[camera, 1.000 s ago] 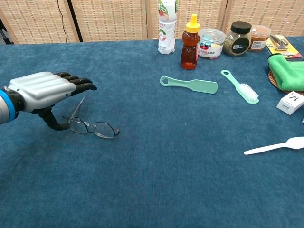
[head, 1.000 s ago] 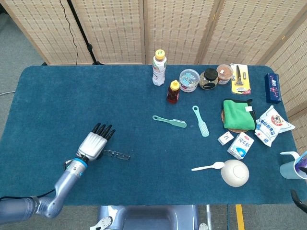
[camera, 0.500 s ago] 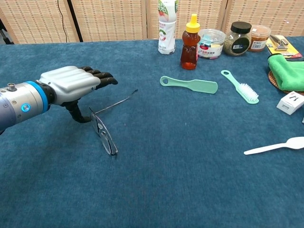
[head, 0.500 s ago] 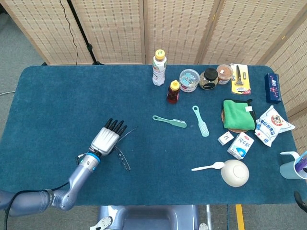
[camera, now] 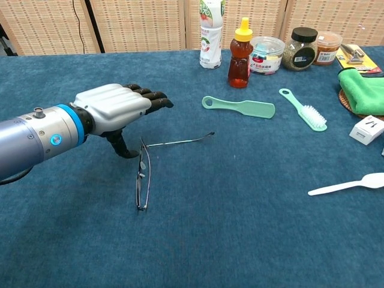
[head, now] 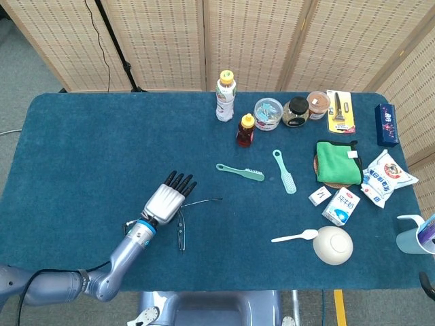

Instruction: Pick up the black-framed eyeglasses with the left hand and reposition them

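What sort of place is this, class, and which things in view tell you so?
Probably a robot test setup indoors: a blue-covered table ringed by woven folding screens, and a mixed spread of household items such as a honey bottle and brush.

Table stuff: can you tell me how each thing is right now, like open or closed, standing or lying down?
eyeglasses: unfolded, one temple sticking out, lying by the left hand
honey bottle: upright, capped
drink bottle: upright, capped
dark jar: lid on
green cloth: folded
white spoon: lying flat
bowl: upside down
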Controlling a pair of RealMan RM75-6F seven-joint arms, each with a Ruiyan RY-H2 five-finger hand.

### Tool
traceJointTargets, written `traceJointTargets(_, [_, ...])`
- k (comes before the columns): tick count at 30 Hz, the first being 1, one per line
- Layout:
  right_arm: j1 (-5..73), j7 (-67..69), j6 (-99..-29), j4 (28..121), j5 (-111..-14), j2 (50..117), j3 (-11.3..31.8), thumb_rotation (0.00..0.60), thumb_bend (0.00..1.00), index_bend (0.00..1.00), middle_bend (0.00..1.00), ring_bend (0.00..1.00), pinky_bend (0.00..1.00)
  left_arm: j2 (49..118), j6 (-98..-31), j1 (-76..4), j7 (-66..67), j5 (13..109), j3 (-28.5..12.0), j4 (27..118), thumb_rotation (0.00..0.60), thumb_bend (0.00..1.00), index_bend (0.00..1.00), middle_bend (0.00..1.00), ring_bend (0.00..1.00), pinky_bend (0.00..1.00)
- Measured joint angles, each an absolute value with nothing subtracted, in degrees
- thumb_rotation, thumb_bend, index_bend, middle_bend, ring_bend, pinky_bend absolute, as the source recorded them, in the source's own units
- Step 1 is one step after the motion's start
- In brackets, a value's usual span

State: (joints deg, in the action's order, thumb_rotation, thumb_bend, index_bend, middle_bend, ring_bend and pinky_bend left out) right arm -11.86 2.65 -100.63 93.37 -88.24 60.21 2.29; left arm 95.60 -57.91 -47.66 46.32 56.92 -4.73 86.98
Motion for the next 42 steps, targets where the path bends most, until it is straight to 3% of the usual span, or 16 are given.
traceJointTargets(5, [-11.6, 2.7, -100.2, 93.2, -88.4, 60.5, 2.3, 0.600, 0.31, 0.23, 0.07, 0.09, 0.21, 91.4, -58.7, -46.5, 44.6, 60.4, -2.8, 93.5, 0.547, 0.23, 0.04, 0.00, 0.00, 0.00])
traceJointTargets(11, [-11.2, 2.5, -99.7, 93.2, -88.8, 60.7, 2.3, 0.600, 0.31, 0.23, 0.07, 0.09, 0.21, 85.4, -59.1, -44.9, 42.4, 67.2, 1.2, 101.0, 0.547, 0.23, 0.18, 0.00, 0.00, 0.00])
traceJointTargets(16, [-11.1, 2.3, -99.8, 93.3, -88.9, 60.8, 2.3, 0.600, 0.31, 0.23, 0.07, 0.09, 0.21, 83.3, -58.7, -44.0, 41.6, 72.6, 4.8, 104.4, 0.547, 0.23, 0.28, 0.00, 0.00, 0.00])
traceJointTargets(20, [-11.3, 2.3, -100.0, 93.4, -88.9, 60.8, 2.3, 0.600, 0.31, 0.23, 0.07, 0.09, 0.21, 82.6, -57.6, -43.3, 41.1, 76.0, 7.2, 106.1, 0.548, 0.23, 0.30, 0.00, 0.00, 0.00])
traceJointTargets(42, [-11.6, 2.8, -100.4, 93.0, -89.0, 61.0, 2.3, 0.600, 0.31, 0.23, 0.07, 0.09, 0.22, 81.8, -56.1, -42.2, 50.4, 73.6, 8.2, 106.2, 0.548, 0.23, 0.42, 0.00, 0.00, 0.00])
